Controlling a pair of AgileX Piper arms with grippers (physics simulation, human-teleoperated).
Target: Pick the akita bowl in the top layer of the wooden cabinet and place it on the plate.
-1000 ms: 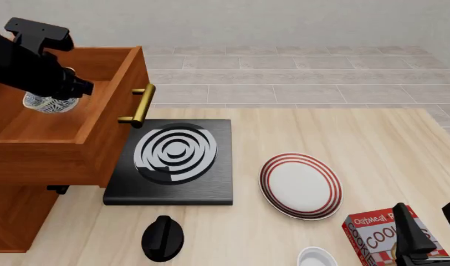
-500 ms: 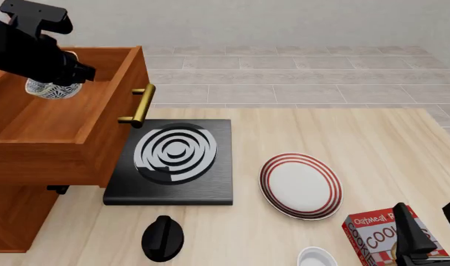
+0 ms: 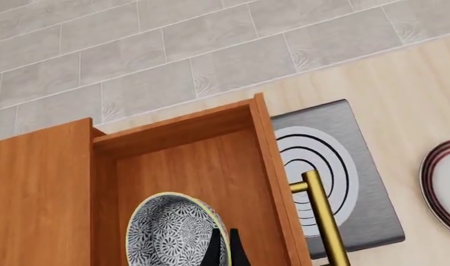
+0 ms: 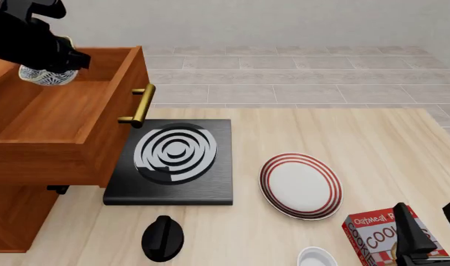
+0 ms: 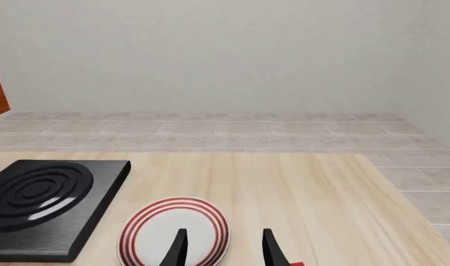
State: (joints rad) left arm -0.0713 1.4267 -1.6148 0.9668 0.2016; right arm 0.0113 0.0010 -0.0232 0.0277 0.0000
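The wooden cabinet (image 4: 18, 216) is standing at the table's (image 4: 336, 138) left edge, its top layer (image 4: 59, 119) pulled open above the black stove (image 4: 173, 160). The plate (image 4: 300, 185) is lying right of the stove. The left tool (image 3: 221, 249) is pinching the akita bowl (image 3: 169, 233) by its rim, lifted above the drawer floor. The right tool (image 5: 221, 246) is hanging spread above the cookies box.

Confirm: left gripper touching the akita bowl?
Touching. In the left wrist view the left gripper has its fingertips closed over the akita bowl rim; the front view shows the bowl held above the top layer.
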